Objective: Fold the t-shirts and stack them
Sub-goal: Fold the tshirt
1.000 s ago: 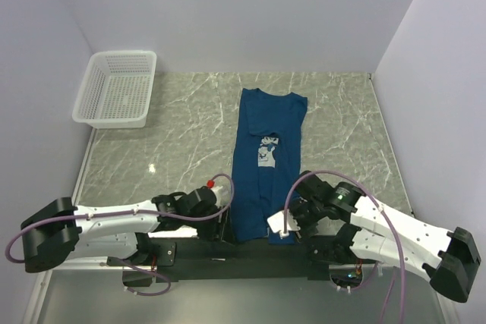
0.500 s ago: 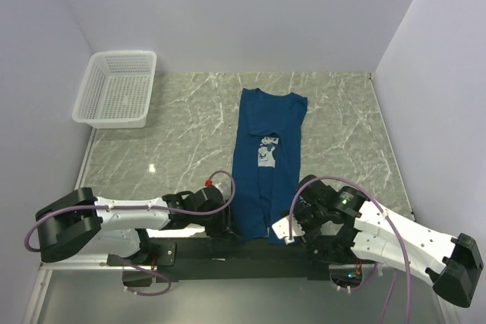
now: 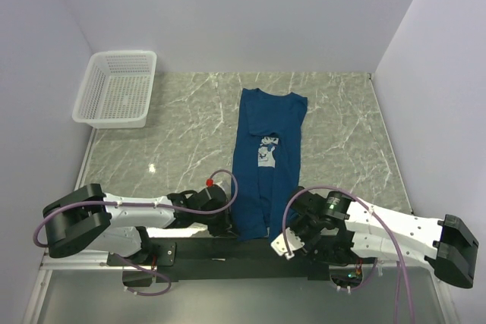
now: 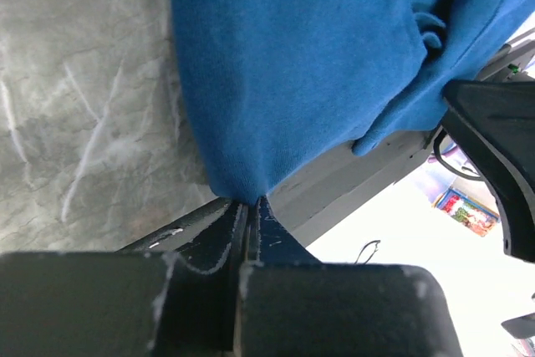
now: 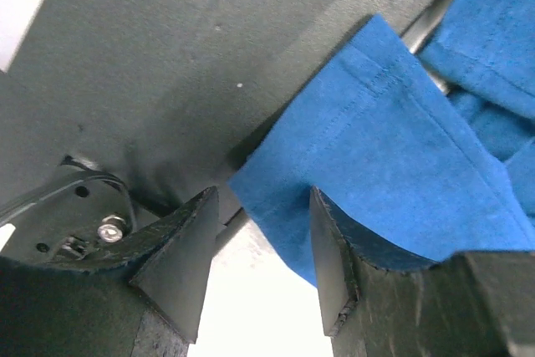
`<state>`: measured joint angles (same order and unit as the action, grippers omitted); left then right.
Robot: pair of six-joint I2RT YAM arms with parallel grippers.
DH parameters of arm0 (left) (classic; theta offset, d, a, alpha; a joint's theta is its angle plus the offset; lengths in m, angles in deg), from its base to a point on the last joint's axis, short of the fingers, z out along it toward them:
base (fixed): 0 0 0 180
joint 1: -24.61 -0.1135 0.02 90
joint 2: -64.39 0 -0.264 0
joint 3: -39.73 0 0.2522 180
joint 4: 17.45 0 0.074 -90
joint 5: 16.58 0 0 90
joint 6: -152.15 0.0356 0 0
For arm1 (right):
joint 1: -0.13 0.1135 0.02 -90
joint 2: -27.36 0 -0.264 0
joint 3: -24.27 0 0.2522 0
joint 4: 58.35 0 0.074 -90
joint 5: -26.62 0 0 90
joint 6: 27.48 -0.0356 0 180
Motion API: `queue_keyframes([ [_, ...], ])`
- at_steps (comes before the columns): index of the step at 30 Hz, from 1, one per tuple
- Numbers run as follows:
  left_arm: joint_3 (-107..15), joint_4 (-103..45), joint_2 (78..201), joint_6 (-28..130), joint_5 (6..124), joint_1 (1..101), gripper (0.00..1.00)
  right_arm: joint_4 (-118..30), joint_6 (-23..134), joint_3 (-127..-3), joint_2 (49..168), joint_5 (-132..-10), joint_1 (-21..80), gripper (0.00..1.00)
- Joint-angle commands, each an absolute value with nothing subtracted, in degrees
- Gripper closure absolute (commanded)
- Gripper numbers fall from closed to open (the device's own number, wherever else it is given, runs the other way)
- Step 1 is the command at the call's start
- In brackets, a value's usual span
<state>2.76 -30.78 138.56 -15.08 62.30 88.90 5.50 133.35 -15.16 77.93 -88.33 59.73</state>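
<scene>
Jaws shut on t-shirt (image 4: 318, 64) hem at left gripper (image 4: 248, 206), apart round it at right gripper (image 5: 261, 206), by near edge of worktop (image 3: 190, 134); sides folded in, rest not done.

The t-shirt (image 3: 267, 157) lies on the table (image 3: 182, 134), hem between left pincer (image 3: 228, 228) and right pincer (image 3: 288, 243); basket (image 3: 116, 89) back-left, perhaps overhanging.
</scene>
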Motion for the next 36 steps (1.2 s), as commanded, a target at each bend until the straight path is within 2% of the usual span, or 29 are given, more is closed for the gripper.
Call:
queue_keyframes([
  [1, 1.5, -27.9, 138.3, -14.9, 62.8, 89.1, 0.99, 3.2, 134.3, -15.0, 77.8, -86.2, 60.6, 0.45],
  [8, 2.0, -25.5, 137.4, -15.1, 60.7, 89.1, 1.00, 0.6, 135.0, -13.8, 81.0, -84.5, 62.5, 0.46],
  [11, 2.3, -25.6, 136.7, -15.1, 60.0, 89.0, 0.99, -0.1, 134.7, -14.3, 82.2, -84.8, 63.8, 0.49],
  [14, 3.1, -25.4, 135.9, -15.6, 59.2, 88.8, 0.99, 0.0, 134.7, -14.5, 83.0, -84.5, 64.6, 0.58],
  [17, 4.0, -25.1, 134.9, -15.9, 58.0, 88.2, 0.99, 0.0, 134.3, -14.9, 83.7, -84.3, 64.9, 0.71],
  [19, 4.2, -25.5, 133.8, -15.3, 57.4, 87.8, 1.00, -0.8, 132.8, -14.7, 83.2, -83.8, 65.0, 0.88],
  [20, 4.1, -25.5, 133.6, -15.3, 57.2, 87.8, 1.00, -1.3, 132.1, -14.7, 82.9, -83.7, 65.1, 0.88],
  [23, 3.7, -26.4, 132.4, -14.0, 55.6, 86.8, 1.00, -2.1, 128.8, -14.6, 79.7, -84.8, 64.5, 1.00],
  [26, 2.6, -28.2, 131.3, -11.9, 54.0, 85.5, 1.00, -0.7, 127.0, -16.2, 74.1, -86.4, 62.2, 1.00],
  [30, 0.1, -31.0, 130.2, -8.1, 51.5, 82.2, 1.00, 4.4, 126.1, -21.5, 70.3, -94.2, 52.3, 1.00],
  [36, -4.4, -33.7, 130.6, -3.1, 46.2, 75.1, 1.00, 0.3, 116.0, -24.6, 68.0, -93.8, 46.0, 1.00],
])
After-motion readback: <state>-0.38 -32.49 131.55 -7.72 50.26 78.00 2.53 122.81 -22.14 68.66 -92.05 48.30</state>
